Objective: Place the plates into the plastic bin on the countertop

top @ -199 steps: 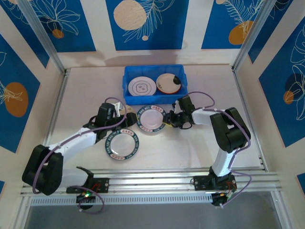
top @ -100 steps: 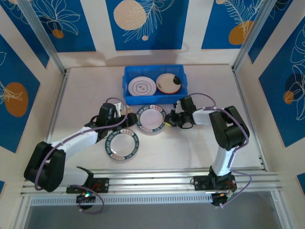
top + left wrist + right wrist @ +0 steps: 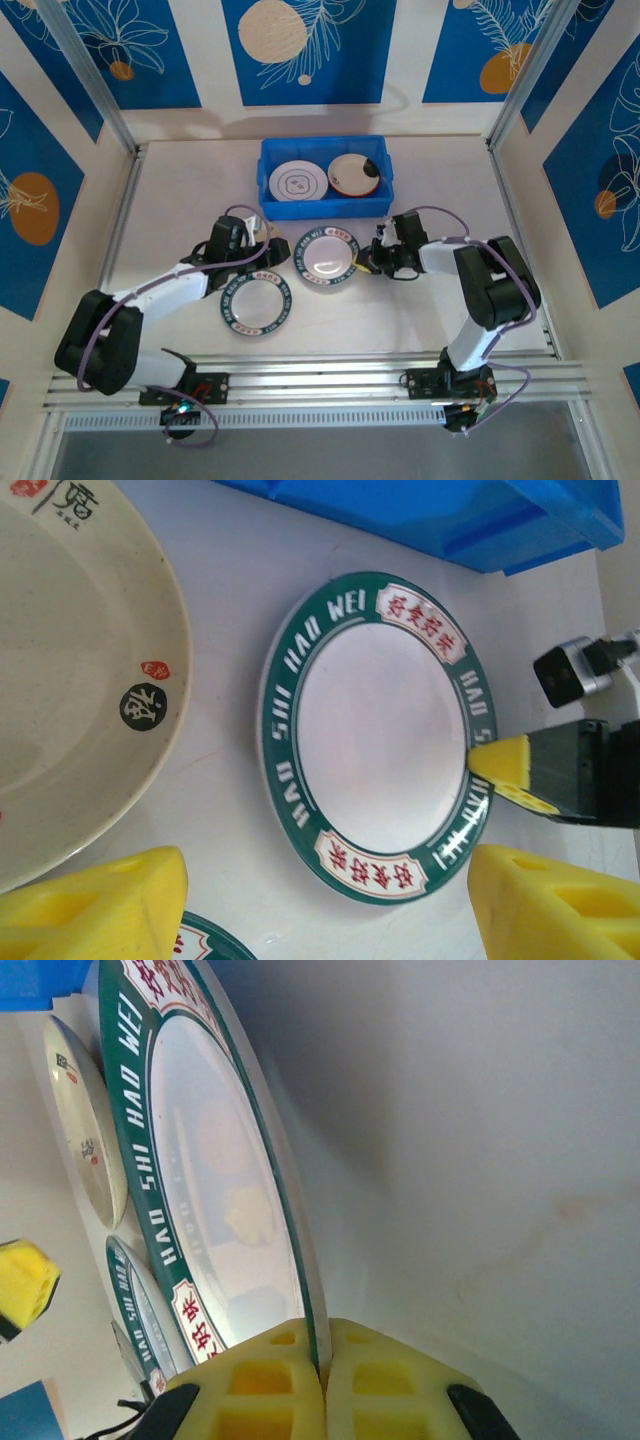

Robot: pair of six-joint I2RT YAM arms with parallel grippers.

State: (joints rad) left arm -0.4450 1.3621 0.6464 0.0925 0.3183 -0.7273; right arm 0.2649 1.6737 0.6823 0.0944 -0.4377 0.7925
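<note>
A white plate with a dark green patterned rim (image 3: 325,255) (image 3: 380,740) (image 3: 220,1180) lies mid-countertop, just in front of the blue plastic bin (image 3: 270,175). My right gripper (image 3: 370,258) (image 3: 322,1360) is shut on its right rim, the edge pinched between the yellow pads. My left gripper (image 3: 264,262) (image 3: 320,910) hovers open at the plate's left side, holding nothing. A second green-rimmed plate (image 3: 255,303) lies nearer the front. A cream plate (image 3: 80,680) sits under the left wrist. Inside the bin lie a white plate (image 3: 297,183) and a cream plate with a black patch (image 3: 355,173).
The countertop (image 3: 180,200) is framed by aluminium rails (image 3: 330,375) at the front and blue floral wall panels on three sides. Bare surface stretches to the left of the left arm and to the right of the right arm.
The right gripper has closed on the green-rimmed plate's right rim and shifted slightly right and forward with it. The left arm has hardly moved.
</note>
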